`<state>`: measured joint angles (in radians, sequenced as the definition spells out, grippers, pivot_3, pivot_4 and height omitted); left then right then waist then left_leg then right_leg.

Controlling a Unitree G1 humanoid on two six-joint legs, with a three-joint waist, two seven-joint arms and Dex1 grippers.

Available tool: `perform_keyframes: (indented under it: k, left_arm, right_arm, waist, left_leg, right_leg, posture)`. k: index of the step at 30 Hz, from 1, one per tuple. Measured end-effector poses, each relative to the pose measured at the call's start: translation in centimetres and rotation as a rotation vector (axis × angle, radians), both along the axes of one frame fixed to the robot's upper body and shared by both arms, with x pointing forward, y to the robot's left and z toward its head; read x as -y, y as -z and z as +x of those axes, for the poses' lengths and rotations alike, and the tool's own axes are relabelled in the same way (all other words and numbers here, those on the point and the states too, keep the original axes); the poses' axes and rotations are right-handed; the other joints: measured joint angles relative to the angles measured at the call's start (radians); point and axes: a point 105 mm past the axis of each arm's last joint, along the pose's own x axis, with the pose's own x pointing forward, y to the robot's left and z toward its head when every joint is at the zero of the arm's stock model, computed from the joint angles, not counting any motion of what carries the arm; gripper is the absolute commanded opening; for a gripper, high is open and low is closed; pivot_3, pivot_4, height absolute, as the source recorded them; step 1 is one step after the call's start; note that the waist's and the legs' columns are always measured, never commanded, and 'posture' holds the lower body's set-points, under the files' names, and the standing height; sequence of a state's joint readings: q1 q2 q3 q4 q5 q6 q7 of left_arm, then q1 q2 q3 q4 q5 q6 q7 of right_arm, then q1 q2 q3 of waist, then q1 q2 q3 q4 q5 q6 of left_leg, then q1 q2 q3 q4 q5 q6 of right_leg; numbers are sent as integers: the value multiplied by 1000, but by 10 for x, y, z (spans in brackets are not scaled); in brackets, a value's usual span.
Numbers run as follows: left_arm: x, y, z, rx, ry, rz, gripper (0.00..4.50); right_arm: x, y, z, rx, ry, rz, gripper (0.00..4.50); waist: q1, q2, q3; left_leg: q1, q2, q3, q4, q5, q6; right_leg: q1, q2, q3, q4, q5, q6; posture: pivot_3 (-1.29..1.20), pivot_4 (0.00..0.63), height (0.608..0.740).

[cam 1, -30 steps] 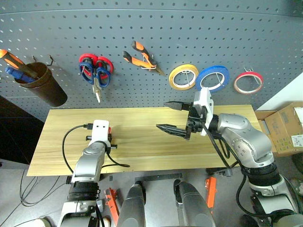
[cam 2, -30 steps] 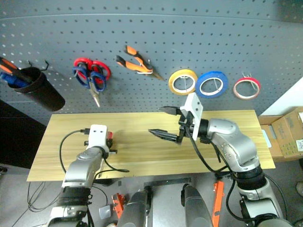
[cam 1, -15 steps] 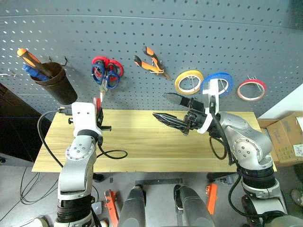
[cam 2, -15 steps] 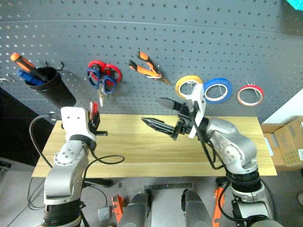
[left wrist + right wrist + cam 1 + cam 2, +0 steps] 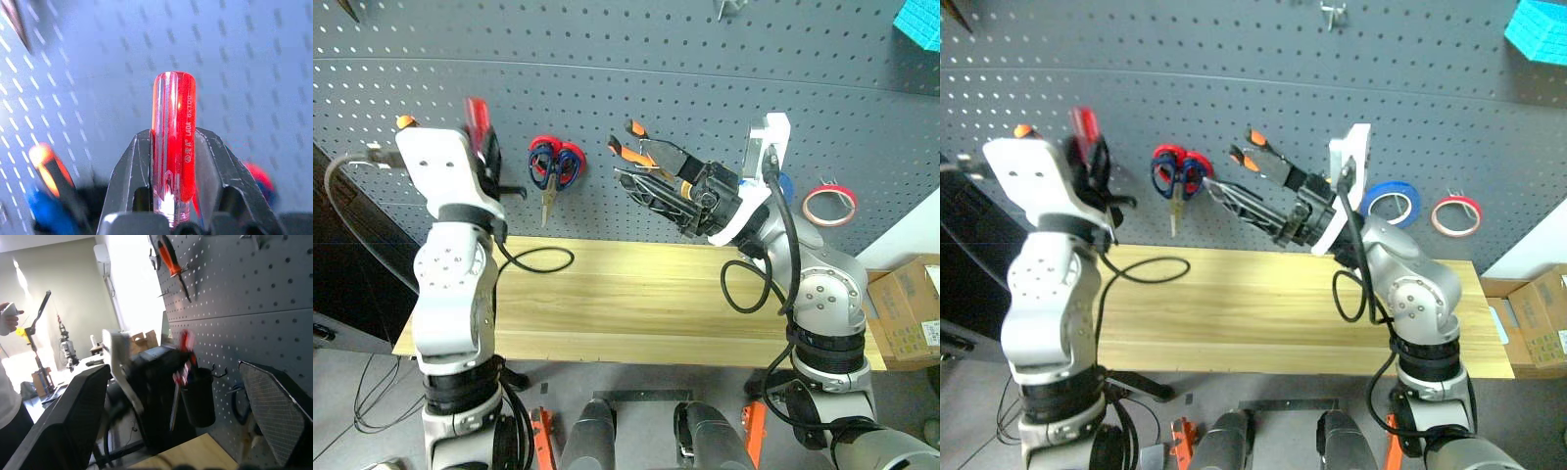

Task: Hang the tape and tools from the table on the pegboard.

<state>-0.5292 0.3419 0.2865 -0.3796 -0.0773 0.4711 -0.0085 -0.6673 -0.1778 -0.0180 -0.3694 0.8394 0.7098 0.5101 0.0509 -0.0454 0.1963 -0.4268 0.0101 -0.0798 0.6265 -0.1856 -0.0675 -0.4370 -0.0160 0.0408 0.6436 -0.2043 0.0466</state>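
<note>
Nearly done. Light yellowish plank bench [image 5: 636, 313] carries only a black cable. On the dark grey perforated pegboard [image 5: 626, 88]: thin red tape ring [image 5: 829, 205], far right of the blue-handled scissors [image 5: 554, 166]; orange-and-black pliers [image 5: 636, 142] just right of the scissors.

Left: slim red-handled screwdriver [image 5: 172, 142], clamped in the left tool [image 5: 171, 161], held up in front of the pegboard left of the scissors, near the dark cup. Not yet hung.

Right tool [image 5: 651, 176] spread wide, empty, by the pliers.

Hidden: screwdriver shaft behind the tool; right arm covers part of the blue tape roll; cup [image 5: 198, 396] hook unclear.
</note>
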Motion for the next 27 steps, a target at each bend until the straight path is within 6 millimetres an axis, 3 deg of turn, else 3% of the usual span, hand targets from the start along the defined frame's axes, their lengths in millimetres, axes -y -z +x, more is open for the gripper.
perform_keyframes:
  k: [7,14,18,27]
  left_arm:
    - [-14,-18,33,32,5,-79,814]
    - [-36,-41,68,78,-6,-175,814]
    - [-47,-54,71,130,-31,-166,814]
    - [-74,-42,77,118,-97,-171,814]
  right_arm:
    - [0,-4,17,41,81,18,4500]
    - [-9,-8,30,75,122,33,4500]
    - [-9,-8,32,87,138,34,4500]
    - [-6,-4,34,78,158,26,4500]
  waist:
    - [1,-1,-12]
    - [-1,-1,-24]
    - [-2,-1,-26]
    - [-6,-2,-29]
  left_leg:
    - [11,1,0,0,0,0]
    - [12,2,0,0,0,0]
    - [12,1,0,-1,0,0]
    - [12,2,0,1,0,0]
  right_leg:
    - [12,2,0,-1,0,0]
    - [12,3,1,0,1,0]
    - [12,3,1,0,4,-5]
    - [12,3,1,1,4,-5]
  posture:
    - [176,42,740]
    - [149,33,740]
    - [140,34,740]
    - [126,38,740]
